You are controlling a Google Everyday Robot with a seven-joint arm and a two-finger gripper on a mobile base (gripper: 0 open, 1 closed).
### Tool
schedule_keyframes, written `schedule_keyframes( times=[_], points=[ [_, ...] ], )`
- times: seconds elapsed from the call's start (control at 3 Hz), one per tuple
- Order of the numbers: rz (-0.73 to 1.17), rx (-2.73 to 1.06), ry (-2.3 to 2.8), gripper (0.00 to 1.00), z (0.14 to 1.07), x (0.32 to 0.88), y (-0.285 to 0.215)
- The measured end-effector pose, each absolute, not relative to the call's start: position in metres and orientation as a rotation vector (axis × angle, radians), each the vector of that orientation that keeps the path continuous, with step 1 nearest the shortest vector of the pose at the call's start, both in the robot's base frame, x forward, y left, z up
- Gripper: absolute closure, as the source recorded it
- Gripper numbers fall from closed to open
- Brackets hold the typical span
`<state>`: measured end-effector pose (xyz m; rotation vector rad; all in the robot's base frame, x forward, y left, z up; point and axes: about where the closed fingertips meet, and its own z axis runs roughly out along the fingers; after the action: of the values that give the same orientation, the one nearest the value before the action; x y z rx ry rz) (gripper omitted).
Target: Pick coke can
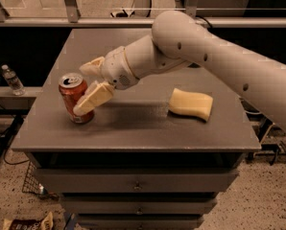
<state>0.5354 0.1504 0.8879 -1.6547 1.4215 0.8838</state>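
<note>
The coke can (69, 94) is a red-orange can with a silver top. It stands upright near the front left of the grey table (133, 128). My gripper (81, 90) is open and has reached the can from the right. One cream finger (92, 97) lies across the can's front right side. The other finger (91, 67) is just behind the can's top. The jaws are spread on either side of the can and have not closed on it. The can stands on the table.
A yellow sponge (191, 104) lies on the table's right half. My arm (205, 56) hides the back middle of the table. A water bottle (12, 79) stands on a low shelf to the left. A snack bag (28, 223) lies on the floor.
</note>
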Motion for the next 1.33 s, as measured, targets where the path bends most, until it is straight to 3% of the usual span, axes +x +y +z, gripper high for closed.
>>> schedule_keyframes(
  times=[1.0, 1.33],
  points=[
    [0.902, -1.638, 1.346, 0.88, 0.906, 0.549, 0.162],
    [0.827, -1.647, 1.282, 1.00, 0.941, 0.557, 0.156]
  ],
)
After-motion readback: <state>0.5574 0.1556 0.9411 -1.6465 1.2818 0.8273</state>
